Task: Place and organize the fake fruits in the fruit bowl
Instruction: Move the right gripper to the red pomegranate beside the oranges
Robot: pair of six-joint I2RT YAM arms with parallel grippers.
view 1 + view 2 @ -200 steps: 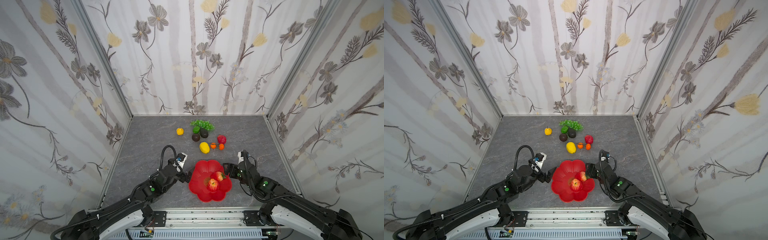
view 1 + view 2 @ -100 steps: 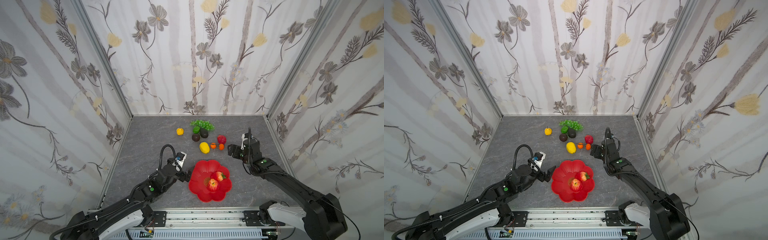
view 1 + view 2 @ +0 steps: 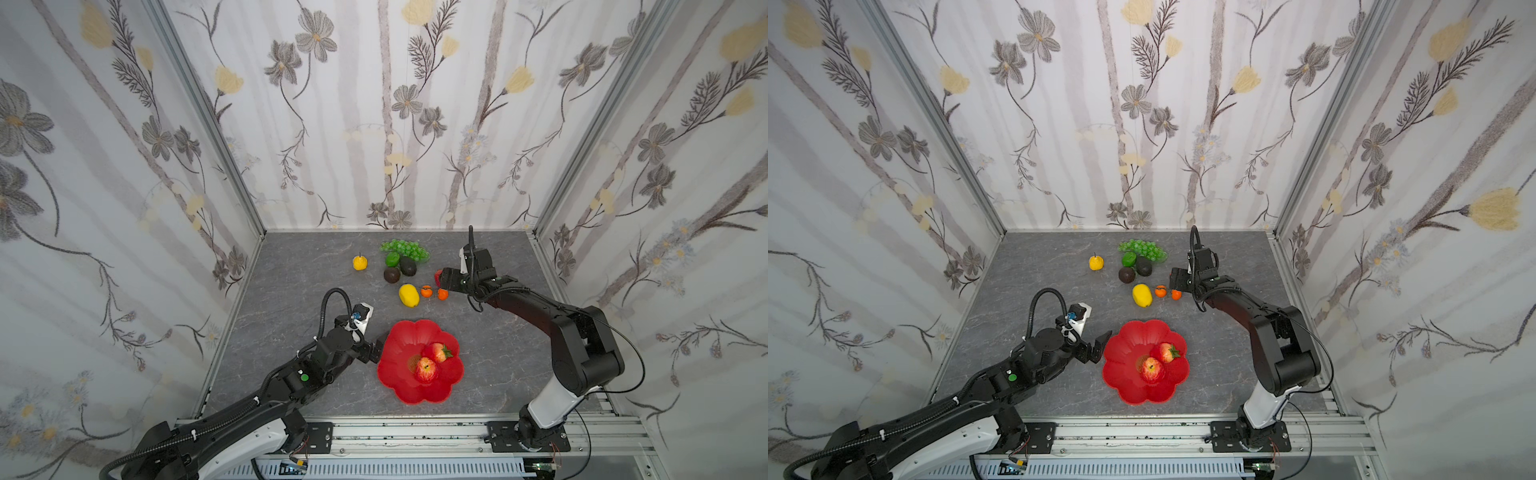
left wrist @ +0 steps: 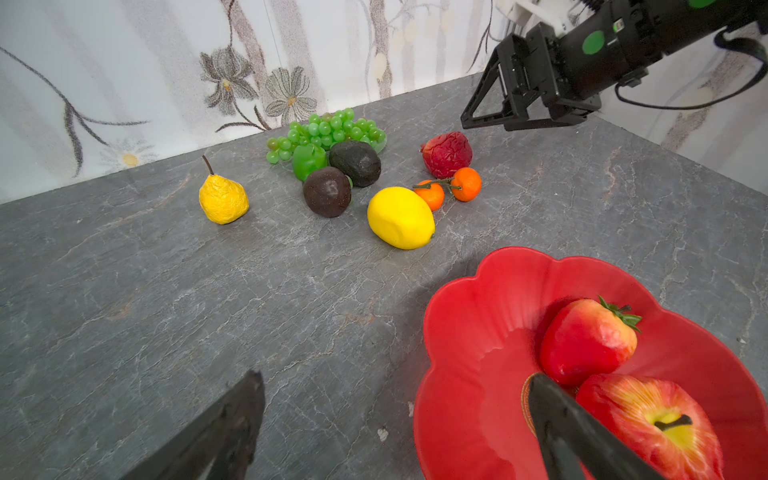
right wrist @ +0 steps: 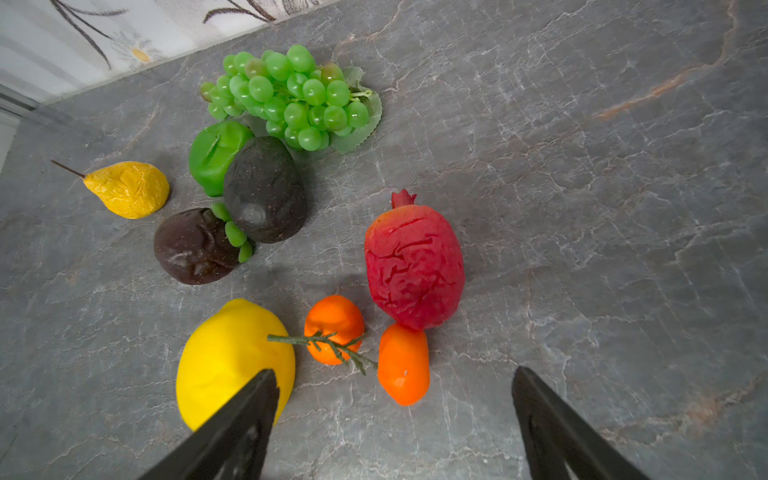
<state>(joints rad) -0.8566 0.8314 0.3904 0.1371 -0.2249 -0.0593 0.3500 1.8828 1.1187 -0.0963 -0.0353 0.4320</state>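
Pomegranate (image 3: 436, 277) mostly hidden by right tool (image 3: 444, 279) in a top view (jaws apart).

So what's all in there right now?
fruit bowl: one, red, front of table
strawberry: one, red, in bowl
apple: one, red-yellow, in bowl
lemon: one, yellow, table behind bowl
oranges: two, orange, beside lemon
pomegranate: one, dark red, next to an orange
avocados: two, dark, behind lemon
lime: one, green, beside an avocado
grape bunch: one, green, farthest back
pear: one, yellow, apart, left of cluster
table: one, grey marbled, under everything
walls: three, floral, around table
left gripper: one, black, open, at bowl's rim
right gripper: one, black, open, over the oranges
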